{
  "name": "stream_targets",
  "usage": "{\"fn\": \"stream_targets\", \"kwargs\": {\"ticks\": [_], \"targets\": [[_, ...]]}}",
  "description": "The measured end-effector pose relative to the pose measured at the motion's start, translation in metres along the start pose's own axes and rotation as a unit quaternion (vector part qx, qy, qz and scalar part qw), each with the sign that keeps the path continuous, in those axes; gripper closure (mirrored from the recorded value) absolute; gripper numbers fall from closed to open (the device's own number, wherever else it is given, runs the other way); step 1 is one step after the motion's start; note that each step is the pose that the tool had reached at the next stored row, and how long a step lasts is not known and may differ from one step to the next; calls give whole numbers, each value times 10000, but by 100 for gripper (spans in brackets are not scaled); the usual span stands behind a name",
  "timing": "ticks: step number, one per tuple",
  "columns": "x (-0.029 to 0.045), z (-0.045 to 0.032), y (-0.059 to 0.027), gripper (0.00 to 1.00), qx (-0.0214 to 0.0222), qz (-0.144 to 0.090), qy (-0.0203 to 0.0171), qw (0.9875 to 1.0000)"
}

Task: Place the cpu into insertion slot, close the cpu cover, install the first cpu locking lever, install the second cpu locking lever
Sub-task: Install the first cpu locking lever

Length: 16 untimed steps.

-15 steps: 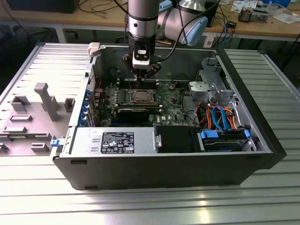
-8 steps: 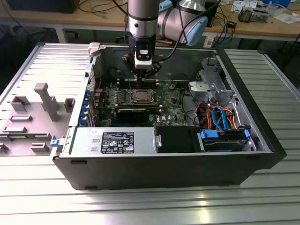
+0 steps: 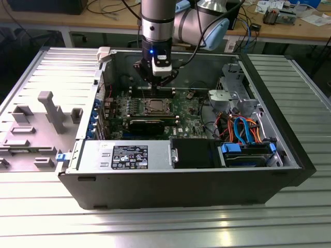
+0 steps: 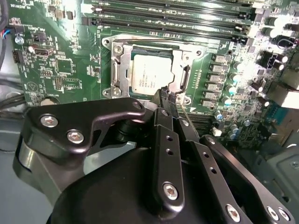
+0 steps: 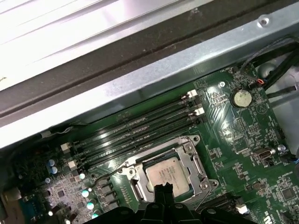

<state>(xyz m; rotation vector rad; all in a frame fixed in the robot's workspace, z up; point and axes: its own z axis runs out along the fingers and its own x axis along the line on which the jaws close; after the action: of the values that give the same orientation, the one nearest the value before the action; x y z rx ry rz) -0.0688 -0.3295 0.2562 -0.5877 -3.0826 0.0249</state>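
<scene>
Found cpu (image 4: 148,77) seated under lowered cover (image 4: 119,70), mid-board (image 4: 65,65), next to memory slots (image 4: 177,18). Held gripper (image 4: 164,93) just beside cover, jaws together, empty. Could have slipped off thin lever (image 5: 111,171), gouging board or leaving cover unlatched.

The cpu (image 4: 148,77) lies in the slot (image 4: 154,47) on the board (image 3: 191,116), with the cover (image 4: 117,70) framing it. Memory slots (image 5: 135,133) run just behind. The gripper (image 3: 156,84) hangs over the cpu's edge. The power supply (image 3: 126,155) sits in front, and the drive (image 3: 248,152) at the exterior view's right
</scene>
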Motion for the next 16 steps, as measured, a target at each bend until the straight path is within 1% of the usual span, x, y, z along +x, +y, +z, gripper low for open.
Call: {"fn": "stream_targets", "kwargs": {"ticks": [2, 3, 4, 6, 7, 8, 9, 10, 11, 12, 13, 14, 15, 16], "targets": [[0, 1, 0, 89, 1, -263, -4, 9997], [0, 2, 0, 89, 1, -460, -7, 9989], [0, 4, 0, 89, 0, -651, -11, 9979], [0, 5, 0, 89, 1, -843, -14, 9964], [0, 6, 0, 89, 0, -958, -15, 9954], [0, 6, 0, 89, 1, -1033, -17, 9946], [0, 7, 0, 89, 1, -1188, -19, 9929], [0, 8, 0, 89, 1, -1272, -21, 9919], [0, 9, 0, 89, 1, -1395, -23, 9902], [0, 11, 0, 89, 1, -1547, -25, 9880], [0, 13, 0, 89, 1, -1812, -29, 9834], [0, 14, 0, 89, 1, -1929, -31, 9812], [0, 14, 0, 89, 1, -2012, -32, 9795], [0, 15, 0, 89, 1, -2077, -34, 9782]]}}
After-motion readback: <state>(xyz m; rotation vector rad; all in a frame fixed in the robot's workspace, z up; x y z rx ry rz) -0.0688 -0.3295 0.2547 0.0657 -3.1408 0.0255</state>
